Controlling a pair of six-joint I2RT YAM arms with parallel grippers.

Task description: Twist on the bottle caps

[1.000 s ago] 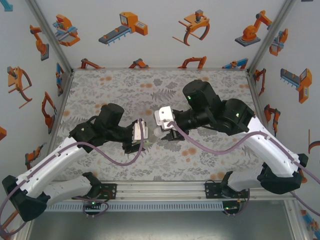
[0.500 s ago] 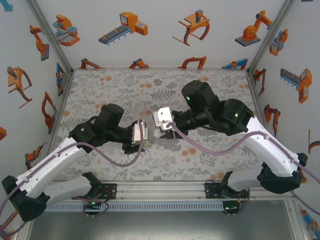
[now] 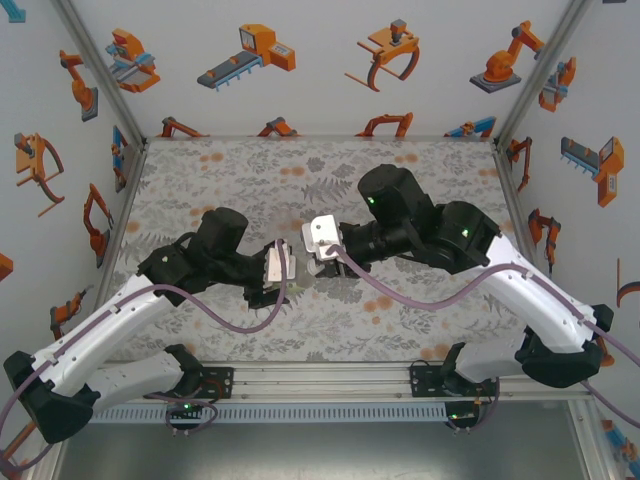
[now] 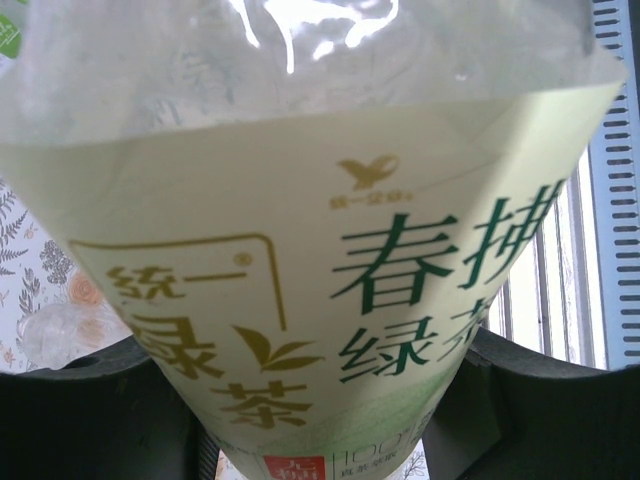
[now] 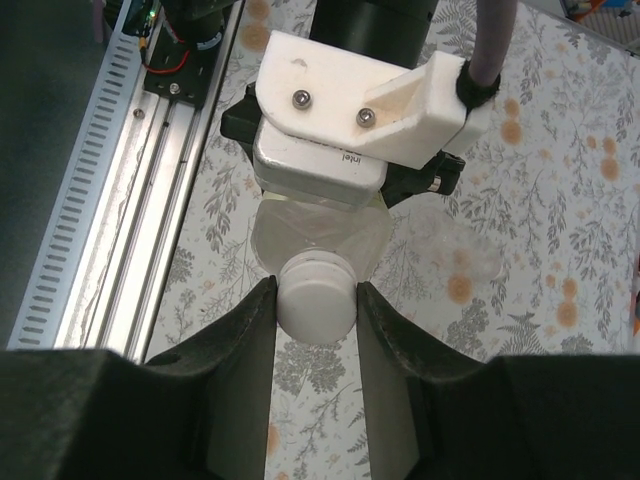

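To the left, the left gripper [image 3: 283, 267] is clamped round the tall bottle [image 4: 300, 330], holding it above the mat [image 3: 200, 190] with its neck toward the other arm. The right gripper [image 5: 315, 308] has edged in and narrowed its fingers – they now pinch the white cap [image 5: 317, 290] at the bottle's mouth – so twisting looks next.

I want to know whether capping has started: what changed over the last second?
The right gripper edged a little left, toward the bottle, and its fingers closed onto the white cap at the bottle's open end. The left gripper stayed where it was, clamped on the bottle's labelled body. Nothing was let go.
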